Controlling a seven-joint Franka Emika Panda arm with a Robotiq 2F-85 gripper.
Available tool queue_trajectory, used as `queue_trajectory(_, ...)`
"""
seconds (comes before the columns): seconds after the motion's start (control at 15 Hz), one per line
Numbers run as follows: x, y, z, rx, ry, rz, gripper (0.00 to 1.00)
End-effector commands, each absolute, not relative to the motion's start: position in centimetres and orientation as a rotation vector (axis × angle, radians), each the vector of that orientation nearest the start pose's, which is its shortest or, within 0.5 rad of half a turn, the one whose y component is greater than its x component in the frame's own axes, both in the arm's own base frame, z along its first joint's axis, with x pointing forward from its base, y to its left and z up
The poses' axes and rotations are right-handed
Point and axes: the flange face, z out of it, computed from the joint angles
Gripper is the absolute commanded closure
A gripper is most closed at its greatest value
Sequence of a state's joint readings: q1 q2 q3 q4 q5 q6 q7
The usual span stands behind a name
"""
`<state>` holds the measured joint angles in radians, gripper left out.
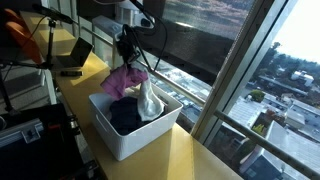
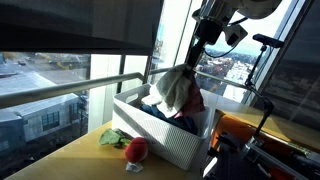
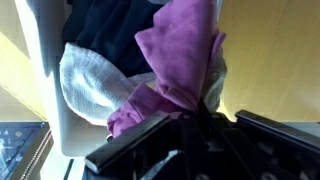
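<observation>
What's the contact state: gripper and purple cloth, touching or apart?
Touching. The wrist view shows the purple cloth gathered to a bunch and pinched in the shut gripper, with no gap between them.

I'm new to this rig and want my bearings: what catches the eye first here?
The end effector is shut on a purple cloth, holding it over a white bin on a wooden table by the window. A white cloth hangs with the purple one, and dark clothes lie in the bin. A red item and a green item sit beside it.
</observation>
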<state>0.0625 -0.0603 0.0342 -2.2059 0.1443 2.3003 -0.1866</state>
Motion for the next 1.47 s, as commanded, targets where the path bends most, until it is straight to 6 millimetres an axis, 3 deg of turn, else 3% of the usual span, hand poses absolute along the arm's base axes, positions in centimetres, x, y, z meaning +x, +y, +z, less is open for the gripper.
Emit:
queue_trajectory(0.0, 53.8, 2.9, 41.4, -3.029, -0.225, -0.264, 0.98)
queue_trajectory(0.2, 54.6, 0.3, 40.4, -3.056, -0.155, -0.268, 0.98)
queue_trajectory(0.27, 54.9, -0.4, 40.1, -3.065, -0.124, -0.279, 0.71)
queue_trajectory(0.47, 55.4, -1.4, 40.0, -3.080, -0.064, -0.300, 0.53)
queue_trajectory(0.67, 55.2, -0.7, 43.5, -3.086, -0.074, -0.369, 0.31)
queue_trajectory(0.8, 55.3, 1.5, 46.1, -3.073, -0.119, -0.445, 0.16)
queue_trajectory(0.93, 55.7, 4.8, 46.6, -3.069, -0.193, -0.493, 0.03)
queue_trajectory(1.2, 54.8, 13.2, 44.0, -3.042, -0.446, -0.491, 0.00)
queue_trajectory(1.4, 53.4, 18.7, 40.8, -3.026, -0.684, -0.462, 0.00)
